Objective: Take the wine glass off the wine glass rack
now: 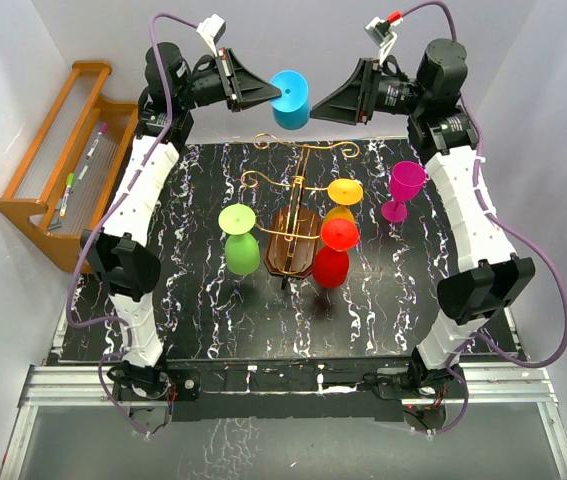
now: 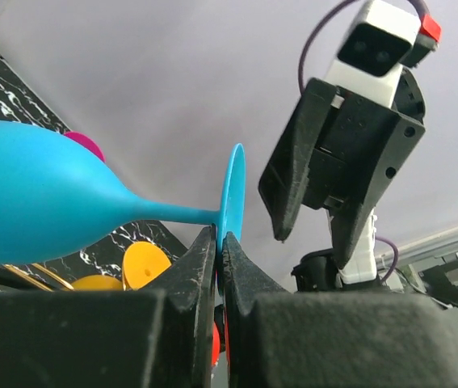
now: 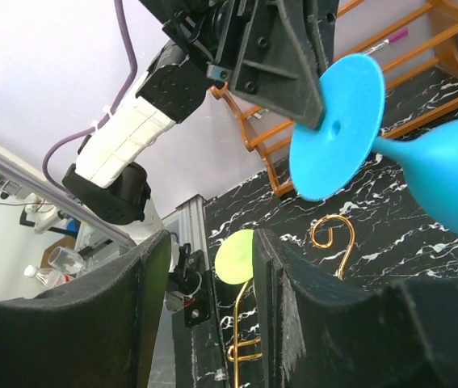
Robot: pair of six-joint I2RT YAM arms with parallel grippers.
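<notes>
My left gripper (image 1: 274, 95) is raised above the far edge of the table. It is shut on the rim of the foot of a blue wine glass (image 1: 291, 98), which it holds upside down in the air. In the left wrist view the jaws (image 2: 219, 236) pinch the blue foot disc (image 2: 232, 190), and the bowl (image 2: 35, 194) points left. My right gripper (image 1: 321, 104) is open and empty, just right of the blue glass, facing its foot (image 3: 338, 125). The wine glass rack (image 1: 293, 245), with gold wire arms and a dark brown base, stands below with green (image 1: 240, 240), orange (image 1: 344, 195) and red (image 1: 335, 250) glasses hanging on it.
A magenta glass (image 1: 403, 190) stands upright on the black marbled table (image 1: 203, 310), right of the rack. An orange-brown slatted shelf (image 1: 58, 170) holding pens stands against the left wall. White walls close in at the back and on both sides.
</notes>
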